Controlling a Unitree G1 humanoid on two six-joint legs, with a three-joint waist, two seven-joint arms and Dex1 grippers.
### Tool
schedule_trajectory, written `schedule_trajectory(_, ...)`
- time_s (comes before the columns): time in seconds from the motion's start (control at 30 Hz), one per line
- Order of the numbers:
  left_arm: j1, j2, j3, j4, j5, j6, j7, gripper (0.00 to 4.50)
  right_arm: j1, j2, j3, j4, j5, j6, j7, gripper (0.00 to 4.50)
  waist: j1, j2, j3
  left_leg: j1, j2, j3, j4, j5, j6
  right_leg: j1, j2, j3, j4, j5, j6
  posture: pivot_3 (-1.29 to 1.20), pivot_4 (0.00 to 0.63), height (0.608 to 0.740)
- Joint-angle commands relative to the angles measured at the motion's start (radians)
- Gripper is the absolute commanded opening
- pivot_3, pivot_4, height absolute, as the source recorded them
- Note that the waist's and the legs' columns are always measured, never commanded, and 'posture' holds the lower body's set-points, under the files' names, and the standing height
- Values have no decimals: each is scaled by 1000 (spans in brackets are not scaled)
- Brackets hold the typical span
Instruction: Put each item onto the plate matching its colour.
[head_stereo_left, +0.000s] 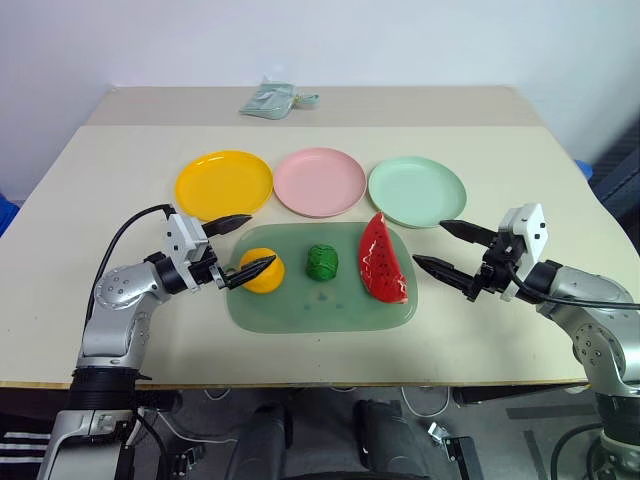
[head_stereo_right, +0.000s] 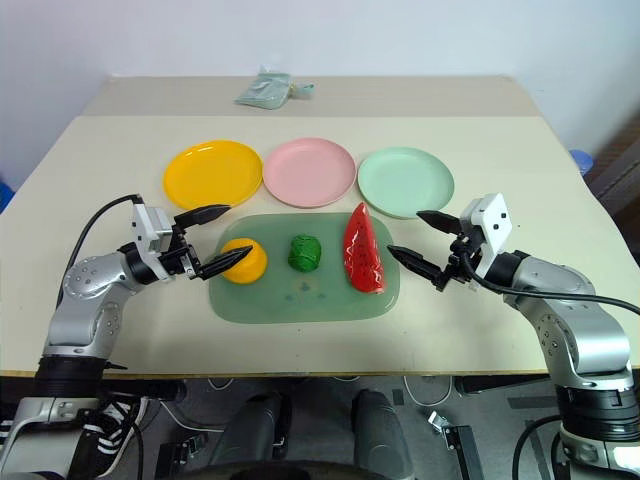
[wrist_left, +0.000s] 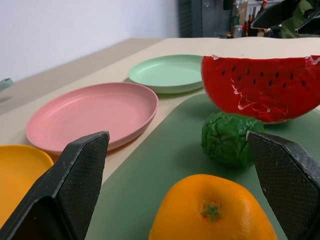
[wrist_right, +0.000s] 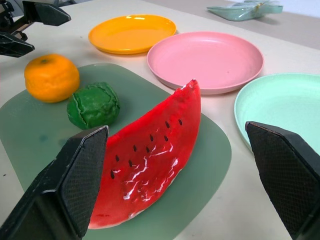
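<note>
A: From the head camera, what lies on the surface (head_stereo_left: 90, 330)?
B: A dull green tray (head_stereo_left: 300, 310) carries the orange fruit (head_stereo_left: 264, 270), the dark green lump (head_stereo_left: 321, 262) and the watermelon wedge (head_stereo_left: 383, 260) in a row. Just behind it stand the yellow plate (head_stereo_left: 224, 183), the pink plate (head_stereo_left: 319, 181) and the mint plate (head_stereo_left: 417, 190), all bare. A pale packet (head_stereo_left: 266, 100) lies far back.

A: And the pincers?
B: The left pincer (head_stereo_left: 241, 248) is spread wide and holds nothing, its near finger in front of the orange. The right pincer (head_stereo_left: 440, 247) gapes just as wide, empty, a little apart from the tray's right edge, level with the wedge.

A: The left wrist camera?
B: Both fingers (wrist_left: 75, 195) stand well apart with the orange between them, close in; whether they touch it, I cannot tell. Lump and wedge sit beyond.

A: The right wrist camera?
B: Its fingers (wrist_right: 70, 185) flank the wedge from a distance, grasping nothing; the mint plate lies beside it.
</note>
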Motion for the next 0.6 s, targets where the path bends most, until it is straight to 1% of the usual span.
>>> schedule_trajectory(0.03,-22,1,15,5,2,-37,-4,4500,-15,-12,-25,-21,-3,-18,4,4472,0,0,0,0,0,0,0,0,0,0,0,0,0,0,0,0,150,740)
schedule_trajectory(0.2,-7,8,41,-7,-15,-37,16,4500,-58,-6,-13,-6,7,-7,10,4472,-1,0,0,0,0,0,0,0,0,0,0,0,0,0,0,0,150,740)
schedule_trajectory(0.4,30,43,96,-33,-31,-34,36,4500,-138,31,51,38,-5,-22,36,4472,-2,0,0,0,0,0,0,0,0,0,0,0,0,0,0,0,150,740)
schedule_trajectory(0.47,44,37,99,-75,-34,-11,65,4500,-153,26,48,58,3,-26,67,4472,-2,0,0,0,0,0,0,0,0,0,0,0,0,0,0,0,150,740)
schedule_trajectory(0.57,71,53,123,-105,-60,11,55,4500,-167,37,54,33,16,-6,62,4472,1,0,0,0,0,0,0,0,0,0,0,0,0,0,0,0,150,740)
schedule_trajectory(0.6,79,54,119,-112,-48,9,64,4500,-165,32,52,45,10,-15,74,4472,1,0,0,0,0,0,0,0,0,0,0,0,0,0,0,0,150,740)
